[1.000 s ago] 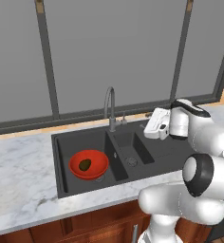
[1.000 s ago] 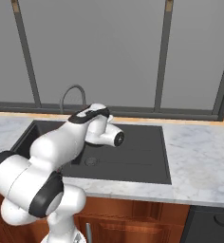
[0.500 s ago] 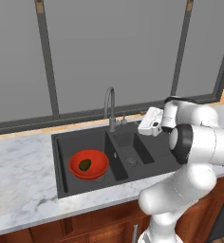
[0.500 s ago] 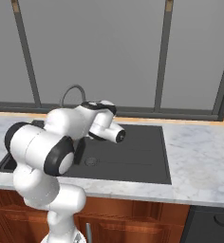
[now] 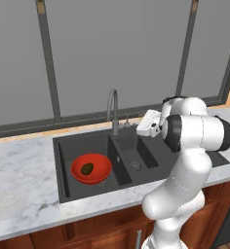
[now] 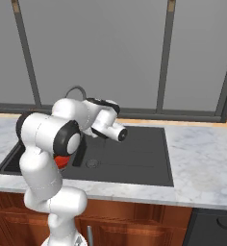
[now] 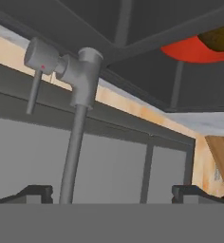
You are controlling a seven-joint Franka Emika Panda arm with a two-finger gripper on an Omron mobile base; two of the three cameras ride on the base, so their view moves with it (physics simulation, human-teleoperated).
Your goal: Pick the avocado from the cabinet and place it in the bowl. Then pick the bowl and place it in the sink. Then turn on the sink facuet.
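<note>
Wide-open and empty, my gripper [image 5: 145,124] hangs over the right basin of the sink [image 5: 136,158], just to the right of the faucet [image 5: 112,109]. From the hand camera I see the two dark fingertips [image 7: 34,192] standing well apart at the bottom, with the faucet's grey stem [image 7: 76,137] rising between them, nearer the left tip, and its small lever handle [image 7: 37,78] sticking out to one side of the base. That view is rolled over, so the basin sits at the top of it.

The red bowl [image 5: 90,168] rests in the left basin with the avocado [image 5: 87,168] inside it; I can also catch its red edge [image 7: 197,50] in the corner of the hand view. So I judge the first two steps done, and what is in hand is the last one: turning on the water.

For the next move I need to bring the fingers in toward the lever handle, not the stem, and push or swing it. I cannot tell from here which way the lever travels. The approach is tight against the spout, so I want a slow, small advance and care that the hand does not knock the arched neck.
</note>
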